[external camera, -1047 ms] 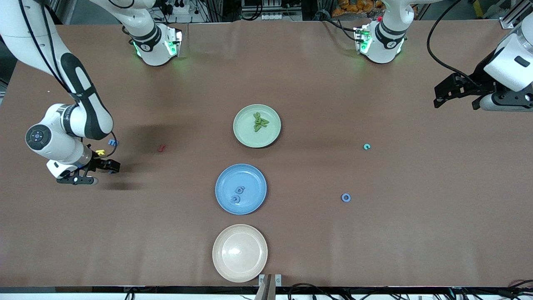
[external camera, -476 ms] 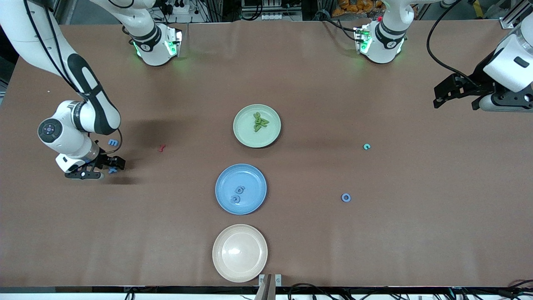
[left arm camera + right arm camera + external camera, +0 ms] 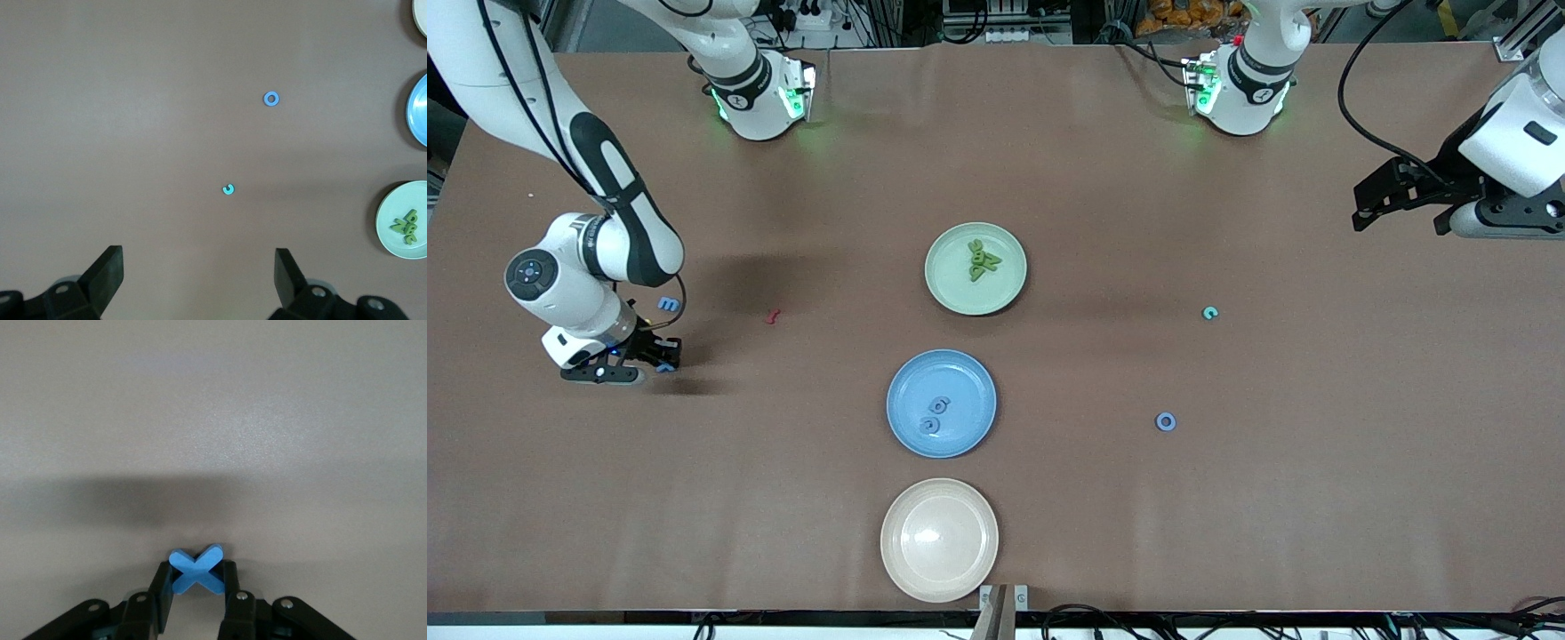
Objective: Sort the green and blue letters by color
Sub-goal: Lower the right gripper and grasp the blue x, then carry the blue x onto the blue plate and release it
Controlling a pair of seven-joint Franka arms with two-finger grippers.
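My right gripper [image 3: 660,359] is low at the table near the right arm's end, shut on a blue X letter [image 3: 195,570], which peeks out as a blue speck [image 3: 666,365] in the front view. A blue E letter [image 3: 669,304] lies beside it, farther from the front camera. A teal-green C [image 3: 1209,312] and a blue O [image 3: 1165,421] lie loose toward the left arm's end. Green letters [image 3: 984,260] sit on the green plate [image 3: 951,284]; two blue letters [image 3: 934,416] sit on the blue plate [image 3: 960,382]. My left gripper [image 3: 1398,222] waits open above the table's end.
An empty beige plate [image 3: 939,540] stands nearest the front camera, in line with the other plates. A dark red letter [image 3: 772,316] lies between the blue E and the green plate. The left wrist view shows the C [image 3: 229,189] and O [image 3: 271,99] on bare table.
My right gripper has gone from open to shut, its fingers closing on the blue X at the table. The left arm has not moved.
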